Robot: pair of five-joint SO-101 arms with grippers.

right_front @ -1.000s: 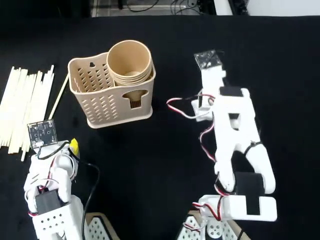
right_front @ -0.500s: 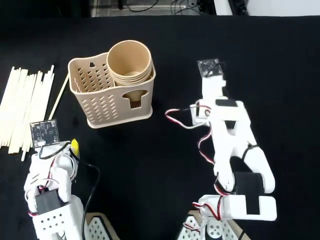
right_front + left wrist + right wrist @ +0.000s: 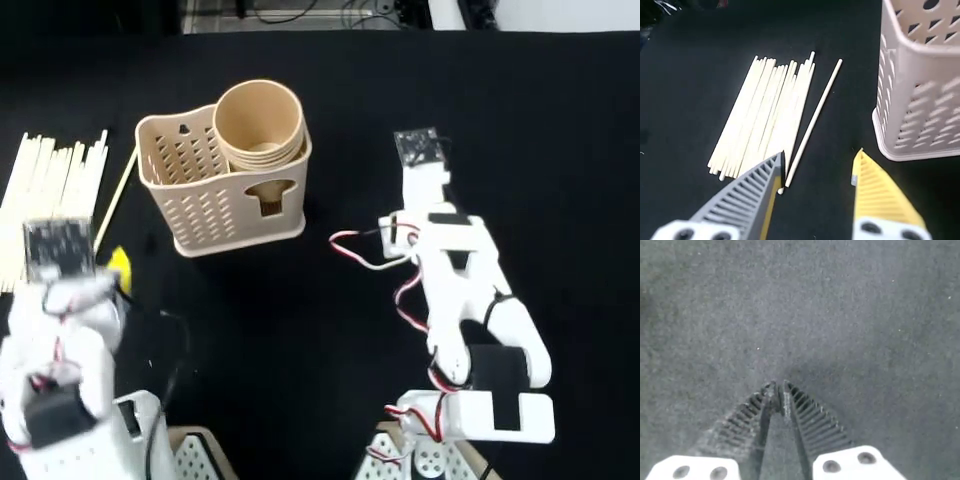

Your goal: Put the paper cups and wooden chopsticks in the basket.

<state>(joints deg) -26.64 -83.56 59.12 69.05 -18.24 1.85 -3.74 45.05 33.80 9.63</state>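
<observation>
A stack of paper cups (image 3: 259, 122) stands inside the perforated beige basket (image 3: 215, 210) on the black table cover (image 3: 560, 150). Seen from above, the bundle of wooden chopsticks (image 3: 762, 117) lies flat to the basket's left, with one loose chopstick (image 3: 812, 120) between bundle and basket. The left gripper (image 3: 819, 154) hangs over that loose chopstick's end nearer the arms, jaws spread wide and holding nothing. The right gripper (image 3: 776, 389), off to the basket's right, is closed tight on nothing, just above the cover

Beige perforated basket (image 3: 225, 205), tan paper cups (image 3: 258, 120), pale chopsticks (image 3: 55, 180), black table (image 3: 300, 330) (yellow-and-grey left pincer (image 3: 820, 155))
</observation>
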